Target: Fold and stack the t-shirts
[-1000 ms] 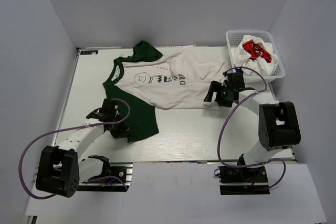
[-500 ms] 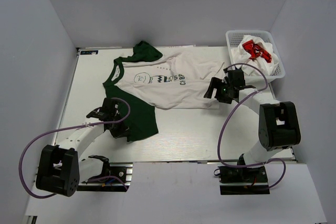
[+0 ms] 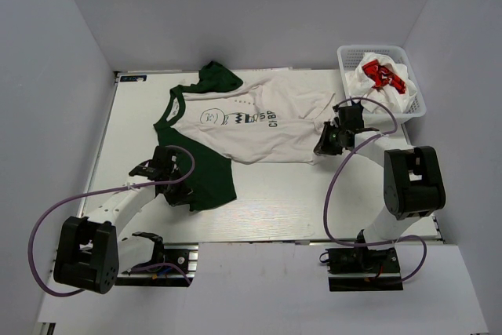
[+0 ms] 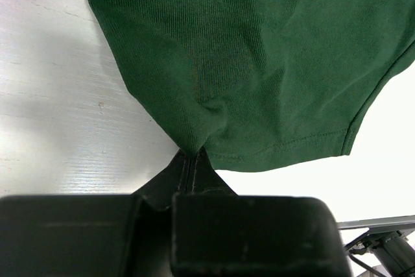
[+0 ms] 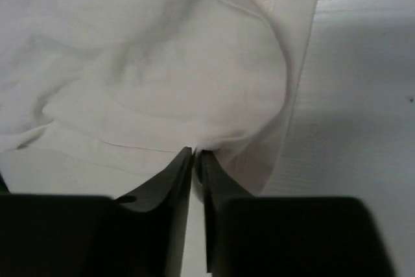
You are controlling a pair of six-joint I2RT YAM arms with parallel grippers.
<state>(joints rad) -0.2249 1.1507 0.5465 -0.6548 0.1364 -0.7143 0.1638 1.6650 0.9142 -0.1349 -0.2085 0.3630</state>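
A white t-shirt (image 3: 267,127) with dark green sleeves and a black line drawing lies spread flat on the table. My left gripper (image 3: 182,192) is at its near left sleeve. In the left wrist view the gripper (image 4: 189,155) is shut on a pinch of that green sleeve (image 4: 259,63). My right gripper (image 3: 322,147) is at the shirt's right hem. The right wrist view has the gripper (image 5: 194,154) shut on a fold of the white cloth (image 5: 162,63). More t-shirts, white and white with red print (image 3: 382,74), sit bunched in the basket.
The white mesh basket (image 3: 416,104) stands at the back right corner, just beyond my right arm. Grey walls close in the table on three sides. Bare white tabletop (image 3: 298,202) lies between the shirt and the near edge.
My right gripper has stayed at the shirt's hem and gone from wide open to shut on the cloth. The left gripper has kept its hold on the green sleeve.
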